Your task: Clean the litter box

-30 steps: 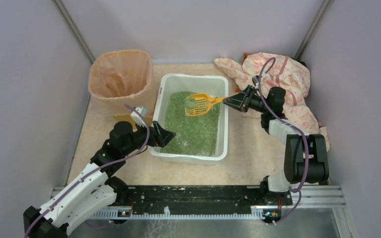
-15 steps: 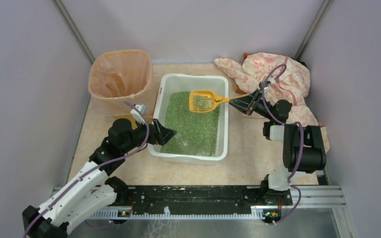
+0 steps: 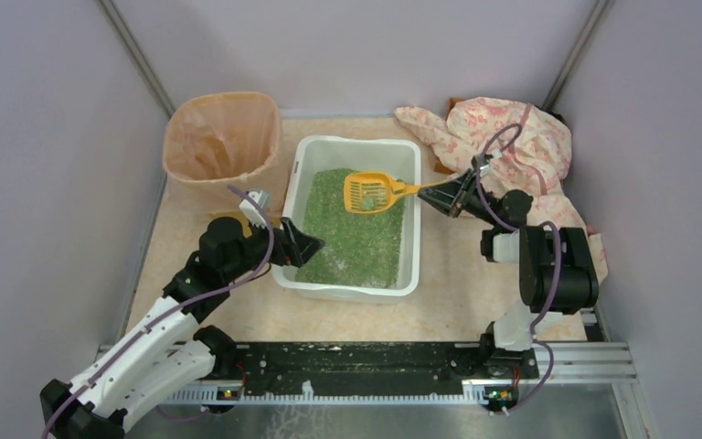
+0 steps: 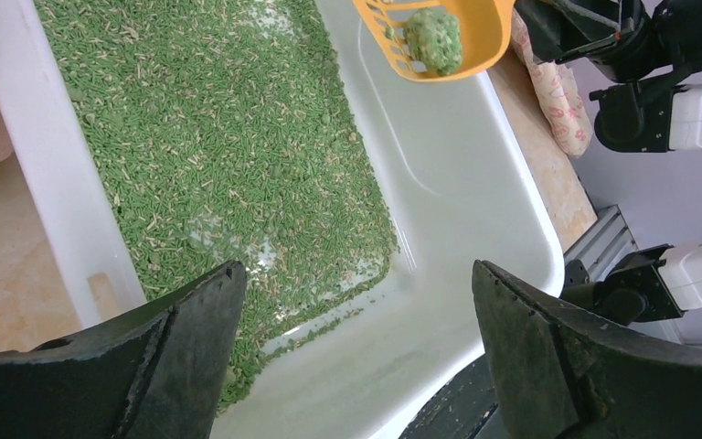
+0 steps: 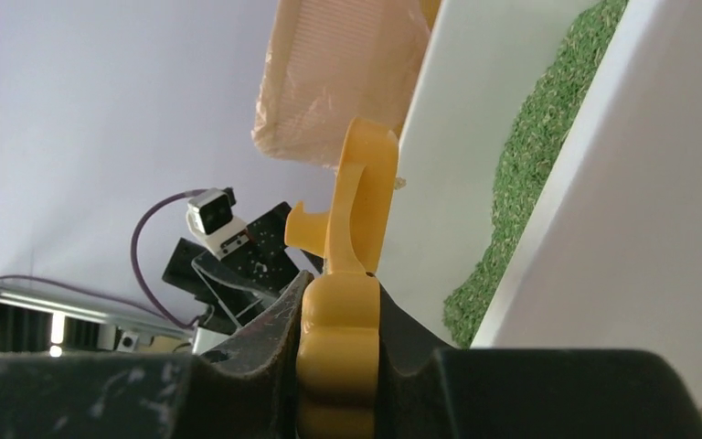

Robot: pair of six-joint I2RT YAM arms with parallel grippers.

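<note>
Now gripping the scoop (image 3: pixel 370 193) by its handle with the right gripper (image 3: pixel 431 195), jaws clenched on it, a green clump (image 4: pixel 432 37) lying inside. Holding it above the far right part of the litter box (image 3: pixel 347 291), placed mid-table toward the far edge. Hovering over its near left corner with the left gripper (image 3: pixel 303 245), jaws released and wide apart.

peach-bagged bin (image 3: pixel 222 144) back left | floral cloth (image 3: pixel 512 146) back right | yellow scoop (image 3: pixel 370 192)
</note>
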